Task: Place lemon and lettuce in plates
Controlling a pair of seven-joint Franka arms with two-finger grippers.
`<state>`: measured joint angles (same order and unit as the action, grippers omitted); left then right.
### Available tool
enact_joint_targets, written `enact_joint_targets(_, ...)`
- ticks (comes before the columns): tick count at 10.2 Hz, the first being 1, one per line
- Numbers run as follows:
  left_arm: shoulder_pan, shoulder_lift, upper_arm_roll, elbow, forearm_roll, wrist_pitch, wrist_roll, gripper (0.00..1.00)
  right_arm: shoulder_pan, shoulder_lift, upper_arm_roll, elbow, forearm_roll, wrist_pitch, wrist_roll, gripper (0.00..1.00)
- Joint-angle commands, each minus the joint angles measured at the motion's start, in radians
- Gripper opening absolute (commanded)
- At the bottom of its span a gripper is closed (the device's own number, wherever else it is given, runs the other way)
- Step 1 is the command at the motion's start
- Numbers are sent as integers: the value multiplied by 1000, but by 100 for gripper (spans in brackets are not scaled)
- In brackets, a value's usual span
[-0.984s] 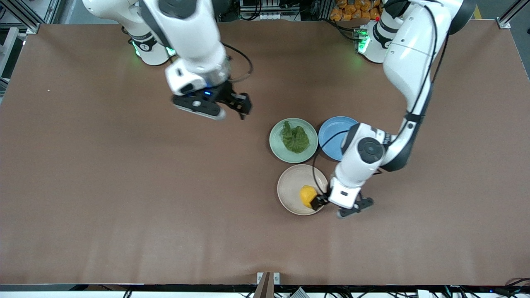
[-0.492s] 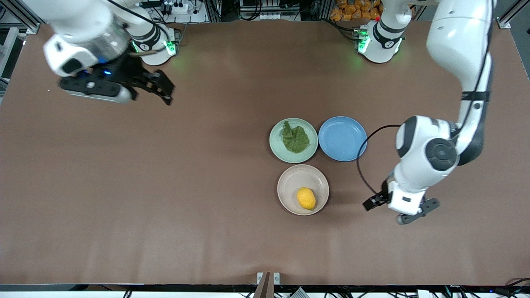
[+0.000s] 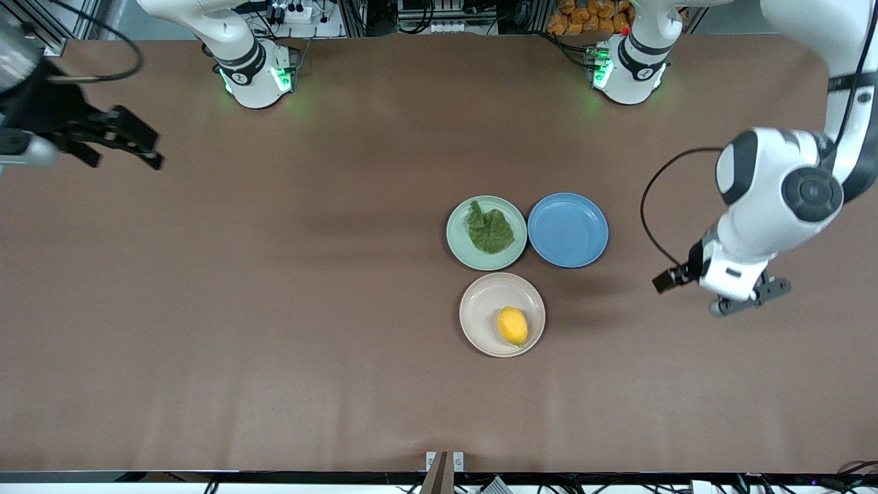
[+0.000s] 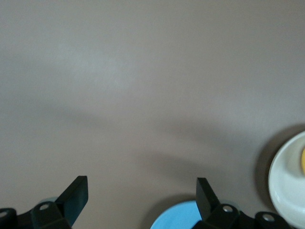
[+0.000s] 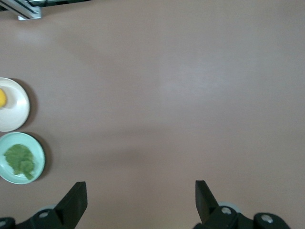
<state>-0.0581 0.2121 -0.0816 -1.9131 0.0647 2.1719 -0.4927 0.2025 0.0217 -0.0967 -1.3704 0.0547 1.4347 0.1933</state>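
Observation:
The yellow lemon (image 3: 512,325) lies in the beige-white plate (image 3: 482,302). The dark green lettuce (image 3: 490,230) lies in the mint green plate (image 3: 455,241), farther from the front camera. My left gripper (image 3: 671,280) is open and empty over bare table toward the left arm's end, apart from the plates. In the left wrist view (image 4: 142,191) its jaws stand wide apart, with the beige-white plate (image 4: 286,186) at the edge. My right gripper (image 3: 127,154) is open and empty over the right arm's end of the table. The right wrist view (image 5: 141,193) shows the lettuce (image 5: 20,158) and both plates far off.
An empty blue plate (image 3: 568,230) sits beside the mint green plate, toward the left arm's end; it also shows in the left wrist view (image 4: 178,220). The brown table (image 3: 274,309) is bare elsewhere. The arm bases stand along the table edge farthest from the front camera.
My left gripper let go of the lemon in the beige-white plate and drew away toward the left arm's end. My right gripper swung away from the plates to the right arm's end.

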Motion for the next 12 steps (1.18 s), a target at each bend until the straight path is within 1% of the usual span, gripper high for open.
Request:
enact_joint_targets(1,-3,-190,-1,-203,-22,11,22,100,-139,-35,57,-29,4,-39,-113,100)
enact_joint_targets(2,-3,-215,-1,-217,-34,11,26,100,-185,-32,61,-29,4,-37,-144,100)
enact_joint_targets(3,-2,-230,-1,-211,-34,11,31,100,-214,-31,63,-30,4,-34,-193,100)
enact_joint_targets(4,1,-258,-1,-201,-36,11,55,100,-225,-29,58,-36,-1,-27,-236,100)
enact_joint_targets(5,20,-278,-1,-167,-34,9,93,100,-221,-31,52,-38,-6,-23,-251,100)
enact_joint_targets(6,23,-289,-1,-118,-32,-24,129,100,-204,-31,42,-38,-10,-23,-255,100)
enact_joint_targets(7,24,-287,-1,-43,-34,-100,146,100,-181,-35,29,-36,-21,-23,-277,100)
enact_joint_targets(8,29,-287,-1,27,-34,-197,170,100,-180,-37,32,-38,-48,-23,-302,100)
enact_joint_targets(10,27,-292,-9,150,-32,-393,262,100,-180,-39,34,-42,-52,-22,-333,100)
enact_joint_targets(11,26,-290,-9,195,-32,-456,284,100,-180,-49,34,-82,-61,-1,-354,100)
enact_joint_targets(12,26,-286,-10,244,-34,-519,331,100,-181,-89,37,-149,-65,45,-354,100)
